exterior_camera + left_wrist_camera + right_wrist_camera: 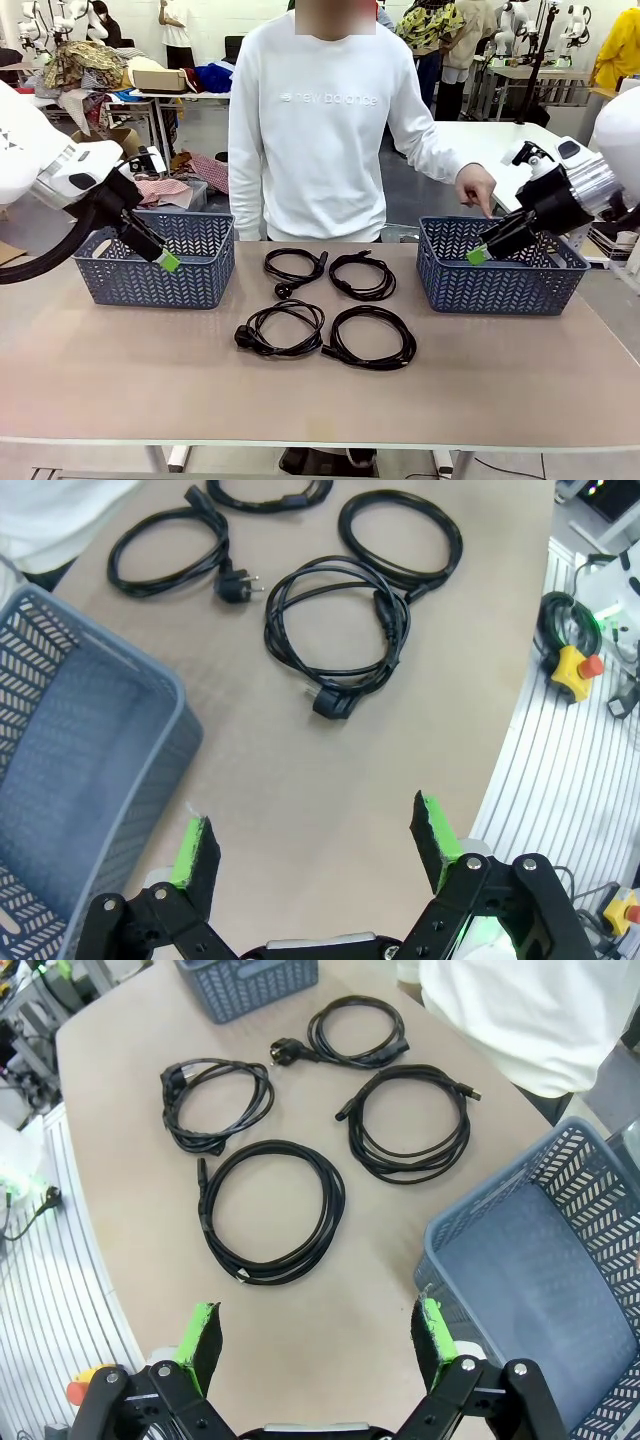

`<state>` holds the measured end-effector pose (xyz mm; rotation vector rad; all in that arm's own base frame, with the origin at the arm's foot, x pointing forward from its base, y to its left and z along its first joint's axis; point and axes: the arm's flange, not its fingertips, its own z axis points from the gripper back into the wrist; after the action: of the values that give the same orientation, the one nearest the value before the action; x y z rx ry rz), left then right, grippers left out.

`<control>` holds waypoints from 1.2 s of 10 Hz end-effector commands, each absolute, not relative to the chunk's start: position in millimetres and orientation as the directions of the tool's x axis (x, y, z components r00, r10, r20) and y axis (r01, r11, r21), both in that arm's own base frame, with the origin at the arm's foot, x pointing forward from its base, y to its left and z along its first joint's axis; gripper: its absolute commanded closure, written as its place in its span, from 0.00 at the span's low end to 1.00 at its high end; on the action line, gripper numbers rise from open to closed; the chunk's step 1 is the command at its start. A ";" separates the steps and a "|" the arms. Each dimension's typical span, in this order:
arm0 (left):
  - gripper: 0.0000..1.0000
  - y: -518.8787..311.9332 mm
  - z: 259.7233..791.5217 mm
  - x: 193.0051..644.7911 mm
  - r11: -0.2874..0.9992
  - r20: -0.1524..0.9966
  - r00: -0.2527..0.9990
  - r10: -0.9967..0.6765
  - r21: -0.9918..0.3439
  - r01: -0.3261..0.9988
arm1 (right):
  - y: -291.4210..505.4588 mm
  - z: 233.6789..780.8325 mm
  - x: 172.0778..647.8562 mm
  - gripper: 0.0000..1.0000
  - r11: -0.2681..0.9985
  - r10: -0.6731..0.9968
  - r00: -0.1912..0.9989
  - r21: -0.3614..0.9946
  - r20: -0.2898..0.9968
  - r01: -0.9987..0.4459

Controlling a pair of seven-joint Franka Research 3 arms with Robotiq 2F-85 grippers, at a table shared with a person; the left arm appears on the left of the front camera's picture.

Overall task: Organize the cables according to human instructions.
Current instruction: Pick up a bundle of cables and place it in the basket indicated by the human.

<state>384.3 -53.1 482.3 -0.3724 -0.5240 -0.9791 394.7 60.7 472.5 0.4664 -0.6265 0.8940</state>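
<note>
Bare bench [320,415] fills the foreground of the front view. Past it we see the four coiled black cables [243,338] lying two by two at the middle, each coil apart from the others. They sit between the left basket [150,282] and the right basket [500,292], both of blue-grey lattice. A person in a white sweatshirt [320,130] stands at the far side, one hand [477,188] pointing down over the right basket's rear rim. The left jaws hang by the left basket and the right jaws by the right basket's near wall, neither touching a cable. From the left wrist we look down between spread green pads [195,852]. These jaws are released, with nothing in them, above bare bench. A corner of the left basket sits just beside one pad, and the coils lie farther on, the nearest with its plug turned toward the camera. A yellow box with a red button [572,670] rests on the ribbed rail off the bench's edge. From the right wrist we see that arm's green pads [432,1328] likewise wide apart. These jaws are also released and grasp nothing, and the right basket's corner lies at one pad. All four coils lie beyond on the bench, with the left basket at the far end and the person's white sweatshirt at the upper corner.
</note>
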 end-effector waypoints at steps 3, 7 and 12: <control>0.00 -50.9 480.4 384.9 0.494 0.595 0.433 -0.677 -0.070 0.867 | 73.3 473.3 395.7 0.00 0.520 0.608 0.457 0.110 0.650 -0.847; 0.00 -50.9 480.4 384.9 0.494 0.595 0.433 -0.677 -0.070 0.867 | 137.8 453.9 406.4 0.00 0.402 0.775 0.397 0.100 0.492 -0.910; 0.00 -50.9 480.4 384.9 0.494 0.595 0.433 -0.677 -0.070 0.867 | 200.4 403.9 410.6 0.00 0.275 0.902 0.280 0.061 0.328 -0.959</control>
<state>384.3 -53.0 482.7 -0.3711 -0.5238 -0.9787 401.8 197.9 401.4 0.3045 -0.2616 1.2731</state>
